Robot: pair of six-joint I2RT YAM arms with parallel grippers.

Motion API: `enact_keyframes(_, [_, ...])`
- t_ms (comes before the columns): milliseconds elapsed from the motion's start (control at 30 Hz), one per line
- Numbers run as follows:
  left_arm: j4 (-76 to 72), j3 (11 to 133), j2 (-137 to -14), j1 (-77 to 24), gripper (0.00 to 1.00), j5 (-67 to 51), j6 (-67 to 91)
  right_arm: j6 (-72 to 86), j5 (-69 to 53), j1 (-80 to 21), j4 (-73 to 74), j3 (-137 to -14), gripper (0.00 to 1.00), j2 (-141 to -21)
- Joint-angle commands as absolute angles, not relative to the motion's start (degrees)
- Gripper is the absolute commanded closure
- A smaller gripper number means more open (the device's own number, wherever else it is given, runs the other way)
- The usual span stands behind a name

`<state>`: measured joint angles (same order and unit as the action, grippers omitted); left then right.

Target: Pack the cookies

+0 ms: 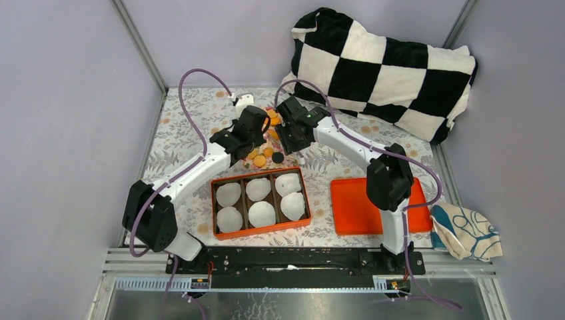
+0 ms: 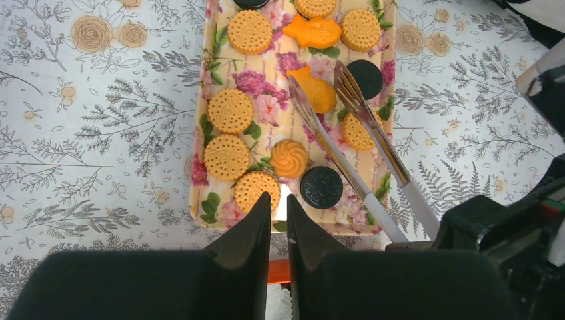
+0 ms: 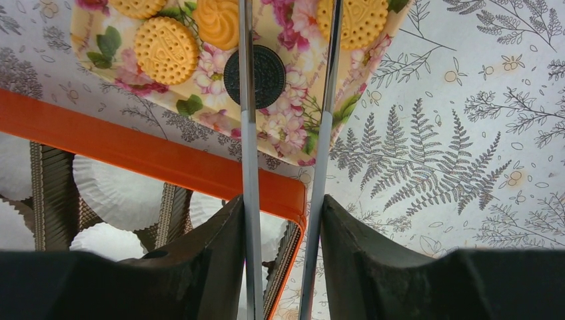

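Observation:
The cookies [image 2: 230,111] lie on a floral tray [image 2: 208,143]: round orange-yellow biscuits, a swirl [image 2: 289,157], fish shapes and black ones [image 2: 321,187]. My right gripper [image 3: 283,200] is shut on metal tongs [image 3: 248,133], a finger pressing each arm. The tongs [image 2: 373,143] reach over the tray with their spread tips either side of a fish-shaped cookie [image 2: 316,92]. One arm crosses a black cookie [image 3: 254,67]. My left gripper [image 2: 278,197] hovers over the tray's near end, its jaws a narrow gap apart with nothing between them. From above both grippers [image 1: 252,145] [image 1: 298,150] meet over the tray [image 1: 270,143].
An orange box [image 1: 214,207] with six compartments lined with white paper cups [image 1: 261,213] stands just in front of the tray. Its orange lid [image 1: 363,207] lies to the right. A checked pillow [image 1: 386,67] fills the back right and a folded cloth [image 1: 466,230] sits at the right edge.

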<state>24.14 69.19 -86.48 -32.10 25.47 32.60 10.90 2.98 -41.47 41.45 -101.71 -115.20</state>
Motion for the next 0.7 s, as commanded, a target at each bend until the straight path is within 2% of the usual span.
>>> enact_keyframes(0, [23.82, 67.99, -84.73, -31.73, 0.82, 25.29, 33.57, 10.02, 4.07, -41.65, 41.81, -102.74, 0.53, -115.86])
enact_keyframes(67, [23.61, 67.78, -84.92, -31.73, 0.82, 25.1, 33.45, 10.03, 3.65, -41.59, 41.62, -102.89, 0.55, -116.49])
enact_keyframes(167, [23.71, 67.68, -85.34, -31.68, 0.82, 24.89, 33.39, 10.06, 2.6, -41.65, 41.46, -103.84, 0.65, -116.8])
enact_keyframes(267, [23.99, 67.76, -84.85, -31.73, 0.82, 24.99, 33.53, 10.19, 2.02, -41.69, 41.46, -104.41, 0.8, -115.65])
enact_keyframes(433, [24.47, 67.39, -82.49, -29.95, 0.81, 24.8, 34.54, 10.25, 1.53, -41.79, 40.45, -103.05, 0.99, -110.92])
enact_keyframes(667, [22.42, 63.77, -79.64, -24.05, 0.81, 19.39, 36.45, 9.58, 1.96, -42.3, 39.77, -100.5, 1.0, -104.73])
